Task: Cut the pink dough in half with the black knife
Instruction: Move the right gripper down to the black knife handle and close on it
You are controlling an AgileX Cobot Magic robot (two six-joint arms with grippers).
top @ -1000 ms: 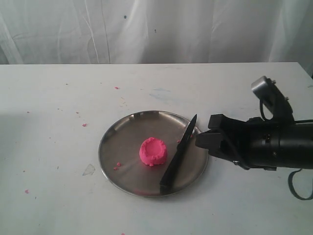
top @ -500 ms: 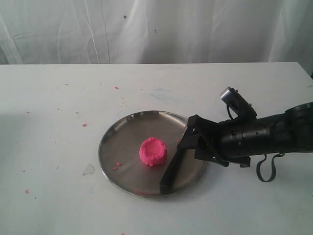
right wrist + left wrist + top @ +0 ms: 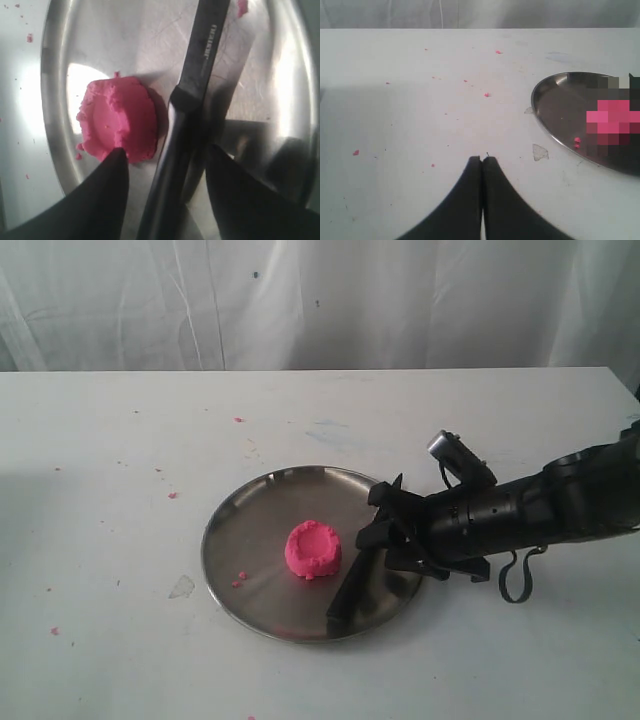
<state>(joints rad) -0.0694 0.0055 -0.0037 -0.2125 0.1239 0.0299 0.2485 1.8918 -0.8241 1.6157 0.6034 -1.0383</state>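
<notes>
Though lettering marks the black knife [image 3: 186,100], it is illegible.

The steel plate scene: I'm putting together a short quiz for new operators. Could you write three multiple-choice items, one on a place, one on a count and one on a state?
1. Where does the pink dough lie?
A. on the bare table
B. on the steel plate
C. on top of the knife blade

2. Crumbs aside, how many lumps of dough are there?
A. one
B. two
C. three

3. How do the jaws of the right gripper stand?
A. shut on the dough
B. open, one on each side of the black knife
C. shut and empty

Answers:
1 B, the dough sits inside the plate's rim.
2 A, it is a single uncut lump with a dented top.
3 B, the right wrist view shows a jaw on each side of the knife's handle, with gaps between.
</notes>
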